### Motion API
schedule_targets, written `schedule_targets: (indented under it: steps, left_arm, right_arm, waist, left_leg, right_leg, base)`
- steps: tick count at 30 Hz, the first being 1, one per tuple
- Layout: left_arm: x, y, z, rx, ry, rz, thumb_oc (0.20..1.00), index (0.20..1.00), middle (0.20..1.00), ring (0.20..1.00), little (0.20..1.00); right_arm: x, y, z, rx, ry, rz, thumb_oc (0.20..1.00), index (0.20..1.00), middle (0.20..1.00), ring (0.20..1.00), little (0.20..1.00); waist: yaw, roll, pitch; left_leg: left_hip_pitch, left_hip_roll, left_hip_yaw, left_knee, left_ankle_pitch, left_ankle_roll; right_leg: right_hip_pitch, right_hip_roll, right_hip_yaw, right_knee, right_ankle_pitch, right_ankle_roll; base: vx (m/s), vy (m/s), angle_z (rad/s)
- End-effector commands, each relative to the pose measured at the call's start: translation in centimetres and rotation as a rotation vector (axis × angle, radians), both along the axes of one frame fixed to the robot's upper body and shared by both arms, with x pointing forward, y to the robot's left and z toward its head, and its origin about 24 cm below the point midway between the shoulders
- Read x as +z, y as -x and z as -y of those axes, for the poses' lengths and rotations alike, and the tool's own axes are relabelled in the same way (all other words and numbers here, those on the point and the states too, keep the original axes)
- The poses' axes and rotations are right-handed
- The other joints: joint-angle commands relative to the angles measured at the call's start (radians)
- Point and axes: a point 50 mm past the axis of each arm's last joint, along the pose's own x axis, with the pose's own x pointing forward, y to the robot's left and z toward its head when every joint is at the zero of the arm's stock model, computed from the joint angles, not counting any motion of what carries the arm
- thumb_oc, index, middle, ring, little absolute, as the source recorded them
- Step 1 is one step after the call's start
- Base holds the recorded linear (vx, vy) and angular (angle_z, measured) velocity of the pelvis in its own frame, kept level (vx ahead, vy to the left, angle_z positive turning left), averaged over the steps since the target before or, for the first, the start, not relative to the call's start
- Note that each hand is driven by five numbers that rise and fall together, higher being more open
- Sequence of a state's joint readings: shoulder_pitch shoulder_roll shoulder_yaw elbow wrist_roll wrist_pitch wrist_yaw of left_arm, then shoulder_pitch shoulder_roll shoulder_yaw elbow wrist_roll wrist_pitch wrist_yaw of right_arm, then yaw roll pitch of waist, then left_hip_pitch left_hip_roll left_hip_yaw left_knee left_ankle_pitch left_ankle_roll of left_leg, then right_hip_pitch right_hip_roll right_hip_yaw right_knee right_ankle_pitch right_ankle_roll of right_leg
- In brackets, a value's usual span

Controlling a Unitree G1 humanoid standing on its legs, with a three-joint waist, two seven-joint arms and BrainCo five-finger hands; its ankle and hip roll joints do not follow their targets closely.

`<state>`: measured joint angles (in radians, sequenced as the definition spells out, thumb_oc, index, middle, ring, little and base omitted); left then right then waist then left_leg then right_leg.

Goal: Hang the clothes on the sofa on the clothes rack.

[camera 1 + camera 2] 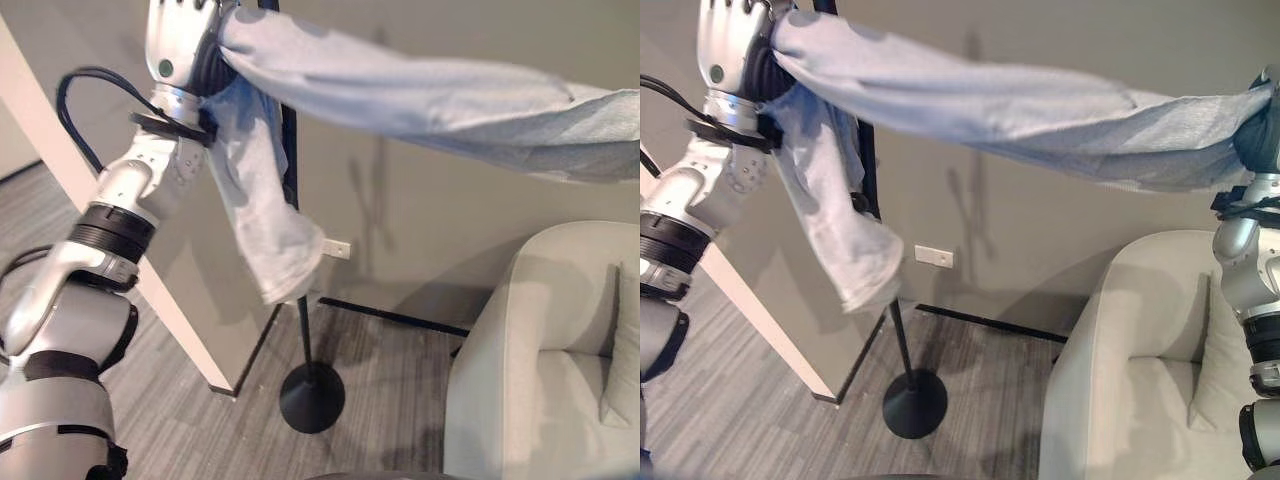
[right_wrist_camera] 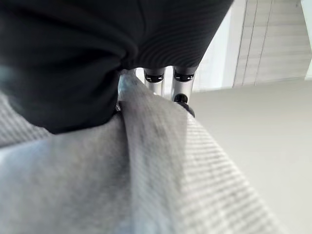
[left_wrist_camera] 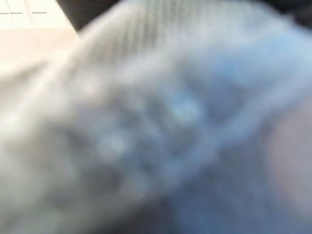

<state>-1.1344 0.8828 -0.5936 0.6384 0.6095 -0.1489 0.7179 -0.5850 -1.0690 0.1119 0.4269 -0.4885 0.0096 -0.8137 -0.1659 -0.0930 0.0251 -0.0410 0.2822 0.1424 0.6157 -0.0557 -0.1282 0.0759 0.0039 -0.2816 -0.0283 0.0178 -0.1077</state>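
Observation:
A light blue-grey garment (image 1: 400,90) is stretched in the air between my two hands, high above the floor. My left hand (image 1: 183,40) is raised at the upper left, shut on one end of it, and that cloth (image 3: 170,122) covers its wrist view. One sleeve (image 1: 270,220) hangs down beside the black clothes rack pole (image 1: 303,330), which stands on a round base (image 1: 312,397). At the far right my right hand (image 1: 1260,130) is shut on the other end, the cloth (image 2: 170,170) running under its fingers (image 2: 183,80). The pale grey sofa (image 1: 520,380) sits at the lower right.
A white partition edge (image 1: 170,310) slants down behind my left arm, close to the rack. A pale cushion (image 1: 625,350) leans in the sofa's corner. A beige wall with a socket (image 1: 337,249) stands behind. Grey plank flooring (image 1: 200,420) surrounds the rack base.

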Motion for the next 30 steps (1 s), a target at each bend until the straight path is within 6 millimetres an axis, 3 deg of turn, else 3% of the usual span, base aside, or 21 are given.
schedule_targets:
  steps: [1,4,5,9,11,13,14,15,16,17,18,21,26,30]
  left_arm:
    - [2.4,0.7,-2.4,0.111,0.007,0.051,0.200,0.200,0.200,0.200,0.200]
    - [0.8,0.9,-3.6,0.138,0.008,0.007,0.200,0.200,0.200,0.200,0.200]
    - [0.2,1.0,-4.1,0.148,0.003,-0.016,0.200,0.200,0.200,0.200,0.200]
    - [-2.9,1.1,-4.9,0.136,0.079,-0.110,0.200,0.200,0.200,0.200,0.200]
    - [-4.8,1.4,-5.0,0.111,0.159,-0.143,0.200,0.200,0.200,0.200,0.200]
    - [-6.5,1.6,-4.0,0.029,0.278,-0.153,0.200,0.200,0.200,0.200,0.200]
    - [-7.2,1.7,-3.3,-0.008,0.321,-0.158,0.664,0.664,0.664,0.664,0.664]
    - [-7.6,1.8,-2.6,-0.048,0.360,-0.156,1.000,1.000,1.000,1.000,1.000]
    - [-8.3,2.0,-2.0,-0.079,0.418,-0.153,1.000,1.000,1.000,1.000,1.000]
    - [-9.6,2.8,-0.6,-0.174,0.541,-0.143,1.000,1.000,1.000,1.000,1.000]
    - [-10.3,3.3,-0.3,-0.202,0.582,-0.144,1.000,1.000,1.000,1.000,1.000]
    - [-14.0,5.7,2.2,-0.366,0.801,-0.189,1.000,1.000,1.000,1.000,1.000]
    - [-17.2,7.1,3.3,-0.405,0.848,-0.299,1.000,1.000,1.000,1.000,1.000]
    - [-19.4,8.0,4.0,-0.418,0.893,-0.387,1.000,1.000,1.000,1.000,1.000]
  right_arm:
    - [3.0,1.0,0.3,0.007,0.053,0.065,0.200,0.200,0.200,0.200,0.200]
    - [2.2,0.9,0.6,-0.004,0.067,0.014,0.200,0.200,0.200,0.200,0.200]
    - [1.4,0.7,1.1,-0.016,0.040,-0.024,0.200,0.200,0.200,0.200,0.200]
    - [-2.8,0.5,0.8,-0.007,0.005,-0.171,0.200,0.200,0.200,0.200,0.200]
    - [-6.7,0.9,1.1,-0.020,-0.076,-0.271,0.200,0.200,0.200,0.200,0.200]
    - [-13.5,1.5,1.4,-0.064,-0.203,-0.489,0.200,0.200,0.200,0.200,0.200]
    - [-15.6,1.7,1.4,-0.078,-0.234,-0.561,0.200,0.200,0.200,0.200,0.200]
    - [-17.4,1.9,1.2,-0.087,-0.270,-0.618,0.200,0.200,0.200,0.200,0.200]
    - [-19.5,2.1,0.3,-0.077,-0.323,-0.673,0.200,0.200,0.200,0.200,0.200]
    - [-23.8,2.9,-2.0,-0.038,-0.395,-0.826,0.200,0.200,0.200,0.200,0.200]
    - [-25.0,3.2,-2.8,-0.023,-0.414,-0.868,0.200,0.200,0.200,0.200,0.200]
    - [-31.0,4.8,-9.3,0.135,-0.443,-1.111,0.200,0.200,0.200,0.200,0.200]
    - [-33.6,6.2,-13.0,0.246,-0.448,-1.241,0.200,0.200,0.200,0.200,0.200]
    - [-35.9,7.9,-14.6,0.254,-0.458,-1.360,0.200,0.200,0.200,0.200,0.200]
  waist:
    - [0.070,0.018,-0.041]
    - [0.109,0.024,-0.019]
    - [0.115,0.028,-0.019]
    - [0.105,0.046,-0.040]
    - [0.100,0.053,-0.044]
    - [0.100,0.054,-0.045]
    - [0.100,0.053,-0.048]
    - [0.101,0.051,-0.047]
    - [0.102,0.050,-0.046]
    - [0.104,0.047,-0.041]
    - [0.104,0.048,-0.045]
    - [0.110,0.047,-0.030]
    - [0.119,0.053,-0.019]
    - [0.129,0.063,-0.008]
  left_leg:
    - [0.035,-0.080,0.038,-0.271,-0.002,0.054]
    - [-0.005,-0.126,0.017,-0.461,0.043,0.036]
    - [0.013,-0.136,0.005,-0.505,0.068,0.025]
    - [0.084,-0.164,-0.003,-0.593,0.069,0.029]
    - [0.124,-0.166,0.005,-0.650,0.077,0.035]
    - [0.152,-0.169,0.015,-0.694,0.084,0.039]
    - [0.155,-0.168,0.017,-0.697,0.083,0.040]
    - [0.155,-0.169,0.017,-0.699,0.081,0.041]
    - [0.156,-0.169,0.017,-0.701,0.079,0.042]
    - [0.154,-0.168,0.016,-0.703,0.075,0.043]
    - [0.155,-0.168,0.018,-0.703,0.074,0.043]
    - [0.149,-0.163,0.023,-0.703,0.076,0.041]
    - [0.137,-0.161,0.022,-0.703,0.078,0.036]
    - [0.127,-0.163,0.020,-0.703,0.080,0.034]
  right_leg:
    - [-0.019,-0.102,0.071,0.000,0.023,0.206]
    - [0.015,-0.098,0.081,-0.021,0.018,0.212]
    - [0.023,-0.096,0.090,-0.025,0.018,0.214]
    - [0.042,-0.092,0.100,-0.036,0.011,0.213]
    - [0.039,-0.093,0.114,-0.044,0.011,0.217]
    - [0.036,-0.093,0.120,-0.053,0.014,0.221]
    - [0.036,-0.094,0.121,-0.054,0.014,0.222]
    - [0.035,-0.094,0.120,-0.055,0.014,0.223]
    - [0.035,-0.095,0.119,-0.057,0.014,0.223]
    - [0.032,-0.097,0.119,-0.059,0.013,0.224]
    - [0.033,-0.097,0.119,-0.059,0.012,0.223]
    - [0.025,-0.100,0.113,-0.059,0.013,0.222]
    - [0.017,-0.105,0.094,-0.059,0.014,0.225]
    - [0.014,-0.112,0.076,-0.059,0.014,0.227]
  base:
    - [0.12,0.045,0.02]
    - [0.10,0.057,-0.12]
    - [0.16,0.033,-0.32]
    - [0.18,0.054,-0.29]
    - [0.13,0.064,-0.06]
    - [0.10,0.027,0.02]
    - [0.07,-0.008,0.06]
    - [0.05,-0.022,0.05]
    - [0.07,-0.040,0.02]
    - [0.08,-0.039,-0.04]
    - [0.10,-0.049,-0.09]
    - [0.06,-0.049,-0.04]
    - [0.03,-0.021,0.10]
    - [0.03,-0.004,0.13]
